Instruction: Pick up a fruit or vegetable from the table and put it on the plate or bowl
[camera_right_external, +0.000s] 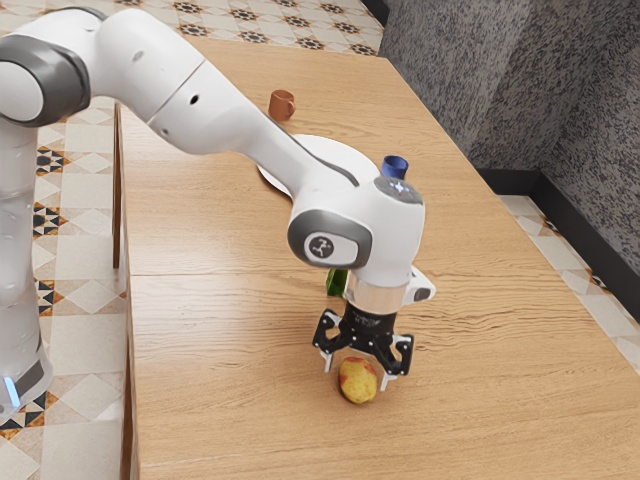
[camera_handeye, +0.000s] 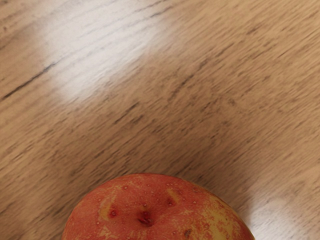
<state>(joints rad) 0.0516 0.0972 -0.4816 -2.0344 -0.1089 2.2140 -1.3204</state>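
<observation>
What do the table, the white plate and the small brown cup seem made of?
Table: wood, satin finish; grain lines and soft light patches show. White plate: probably glazed ceramic, smooth and plain. Brown cup: possibly clay or plastic; unclear.

A brown cup sits near the far end of the wooden table, well apart from a blue cup nearer the middle. A green item rests on the table, partly hidden. Patterned tiles cover the floor, and the wall is dark grey.
</observation>
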